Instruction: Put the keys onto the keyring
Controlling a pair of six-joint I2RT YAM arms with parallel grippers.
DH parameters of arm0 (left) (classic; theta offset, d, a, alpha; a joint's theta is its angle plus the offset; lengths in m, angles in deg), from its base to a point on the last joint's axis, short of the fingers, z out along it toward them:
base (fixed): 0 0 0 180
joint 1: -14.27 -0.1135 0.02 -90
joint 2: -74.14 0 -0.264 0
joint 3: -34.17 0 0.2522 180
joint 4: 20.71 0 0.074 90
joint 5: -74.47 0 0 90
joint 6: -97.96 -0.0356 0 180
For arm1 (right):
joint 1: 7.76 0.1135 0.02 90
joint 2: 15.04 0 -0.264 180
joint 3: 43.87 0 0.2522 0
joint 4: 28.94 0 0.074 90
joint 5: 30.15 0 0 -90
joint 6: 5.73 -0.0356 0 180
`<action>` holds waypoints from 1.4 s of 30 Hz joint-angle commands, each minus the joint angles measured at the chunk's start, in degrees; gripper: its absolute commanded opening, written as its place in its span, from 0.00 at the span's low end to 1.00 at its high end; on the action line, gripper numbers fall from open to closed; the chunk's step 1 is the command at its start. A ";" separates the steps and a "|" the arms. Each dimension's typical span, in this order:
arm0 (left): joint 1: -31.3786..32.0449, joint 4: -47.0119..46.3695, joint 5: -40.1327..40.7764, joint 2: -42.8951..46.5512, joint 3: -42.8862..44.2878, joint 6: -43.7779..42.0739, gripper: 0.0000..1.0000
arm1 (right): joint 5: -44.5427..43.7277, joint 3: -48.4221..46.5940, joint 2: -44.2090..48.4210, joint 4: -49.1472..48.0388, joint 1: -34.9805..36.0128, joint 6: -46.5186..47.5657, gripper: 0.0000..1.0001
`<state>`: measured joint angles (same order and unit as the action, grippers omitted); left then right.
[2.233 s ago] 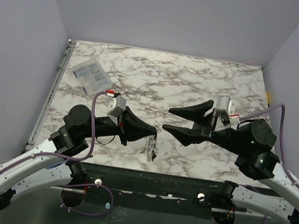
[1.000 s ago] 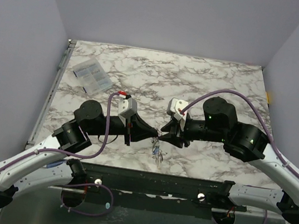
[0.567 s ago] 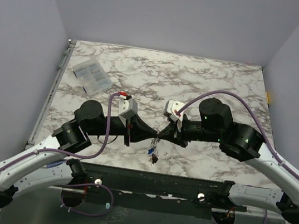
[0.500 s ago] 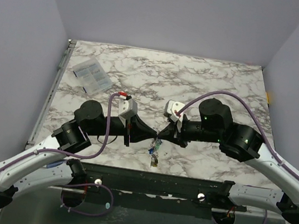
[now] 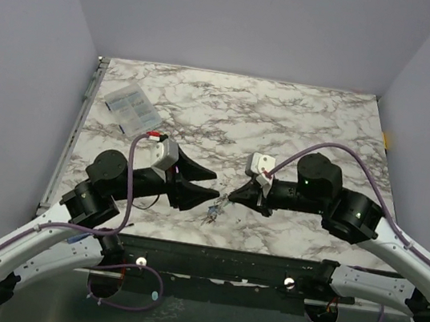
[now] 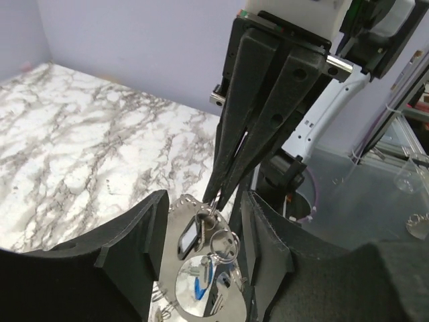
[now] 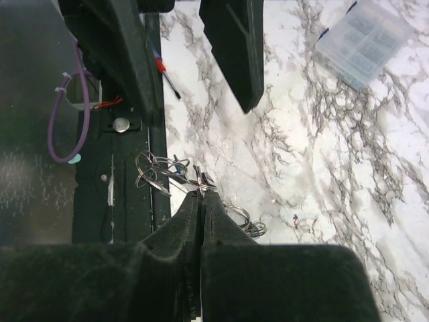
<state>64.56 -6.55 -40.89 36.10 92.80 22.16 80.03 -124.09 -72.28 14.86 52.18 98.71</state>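
The right gripper (image 5: 232, 197) pinches the keyring (image 7: 153, 176) and its keys (image 5: 213, 208) between pressed-together fingers, the left gripper (image 5: 212, 191) spread wide just beside.

The right gripper (image 5: 233, 198) pinches the keys (image 5: 213, 209) beside the spread left gripper (image 5: 214, 189).

By the desk's (image 5: 301, 125) front edge are the keys (image 5: 213, 208): left end effector (image 5: 213, 189) just left, right end effector (image 5: 232, 198) touching on the right, plastic case (image 5: 132, 108) far behind-left.
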 commanded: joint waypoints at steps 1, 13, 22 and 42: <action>0.09 -1.63 4.62 3.02 -1.42 -0.66 0.53 | 2.28 2.00 4.45 -8.48 0.37 -0.84 0.01; 0.10 -10.47 -2.12 5.89 -5.91 4.96 0.54 | 5.76 7.43 10.89 -20.38 0.39 -4.77 0.01; 0.09 -16.67 -6.40 4.52 -6.08 9.76 0.58 | 11.53 8.84 11.72 -26.87 0.40 -8.60 0.01; 1.46 -24.76 -7.06 2.54 -8.63 14.62 0.57 | 13.07 10.13 8.67 -39.08 0.36 -13.30 0.01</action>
<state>65.43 -28.05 -47.16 38.63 84.88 35.32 92.18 -114.65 -63.73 -17.71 52.18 86.99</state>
